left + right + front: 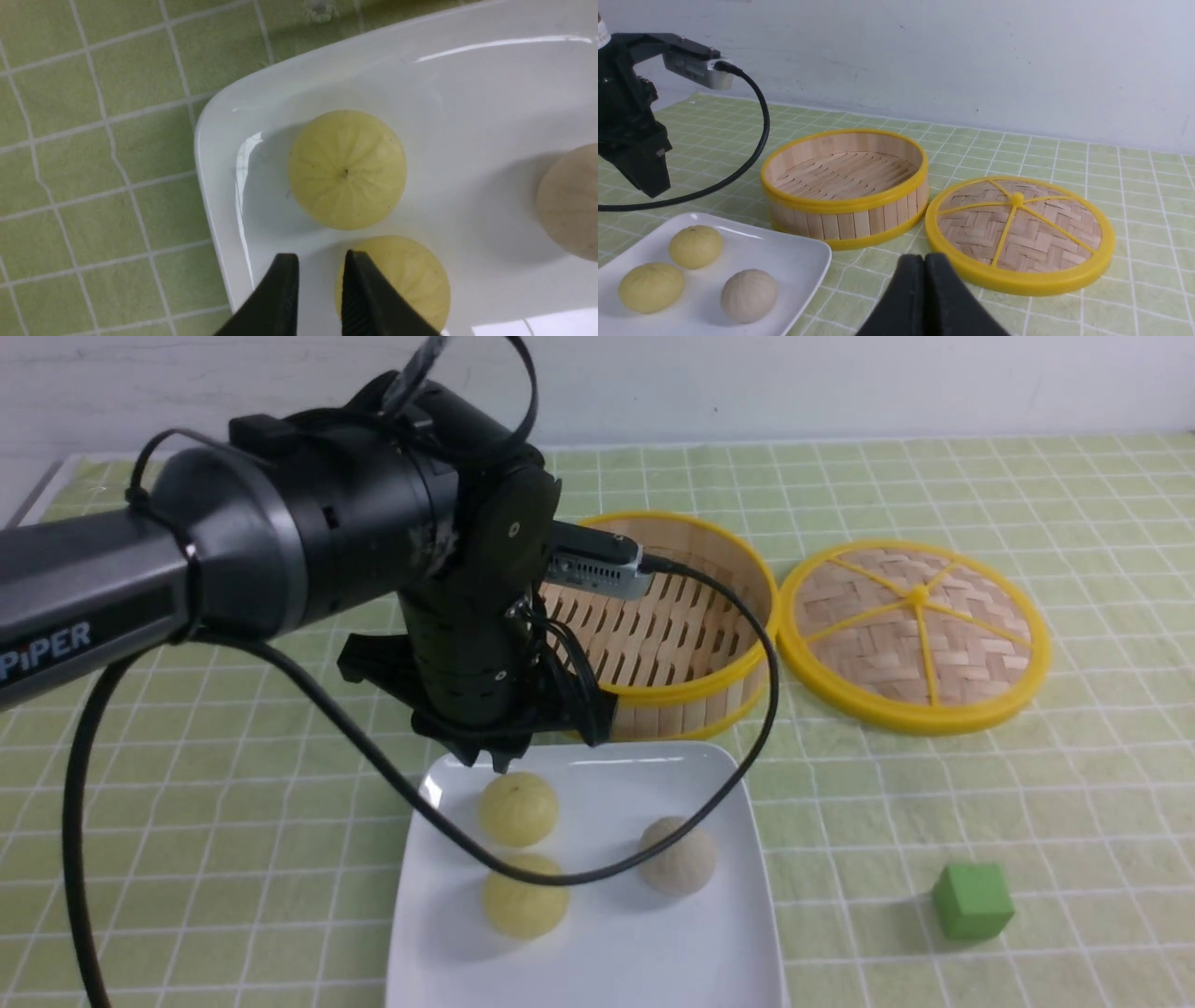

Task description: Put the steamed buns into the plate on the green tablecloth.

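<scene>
Three steamed buns lie in the white square plate (pixel 653 961) on the green tablecloth (pixel 934 803): a pale yellow one (pixel 518 809) at the far left, a second yellow one (pixel 526 896) nearer, and a greyish-beige one (pixel 678 856) to the right. My left gripper (pixel 499 761) points down just above the plate's far left corner, over the far yellow bun. In the left wrist view its jaws (pixel 321 261) stand a narrow gap apart with nothing between them. My right gripper (pixel 924 261) is shut and empty, well above the cloth in front of the lid; it is out of the front view.
The round yellow-rimmed bamboo steamer (pixel 691 616) stands empty just behind the plate. Its woven lid (pixel 915 635) lies flat to the steamer's right. A small green cube (pixel 973 901) sits on the cloth right of the plate. The left arm's cable (pixel 597 873) hangs across the plate.
</scene>
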Tool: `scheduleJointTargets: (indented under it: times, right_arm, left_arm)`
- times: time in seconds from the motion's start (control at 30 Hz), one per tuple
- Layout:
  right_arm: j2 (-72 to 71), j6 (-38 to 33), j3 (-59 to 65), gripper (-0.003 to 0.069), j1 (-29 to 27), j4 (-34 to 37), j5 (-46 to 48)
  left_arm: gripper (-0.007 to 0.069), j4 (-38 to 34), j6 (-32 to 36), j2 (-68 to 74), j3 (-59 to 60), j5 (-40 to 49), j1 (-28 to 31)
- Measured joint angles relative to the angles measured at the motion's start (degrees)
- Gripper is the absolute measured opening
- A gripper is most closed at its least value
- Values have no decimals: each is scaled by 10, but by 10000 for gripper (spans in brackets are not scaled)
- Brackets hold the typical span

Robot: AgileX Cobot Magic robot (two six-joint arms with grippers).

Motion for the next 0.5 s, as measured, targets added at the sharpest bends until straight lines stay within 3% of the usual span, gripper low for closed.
scheduleJointTargets:
  times: [0.5]
  right_arm:
    - [1,0,23,-1,0,28,-11]
  left_arm:
    - [166,5,0,0,0,0,0]
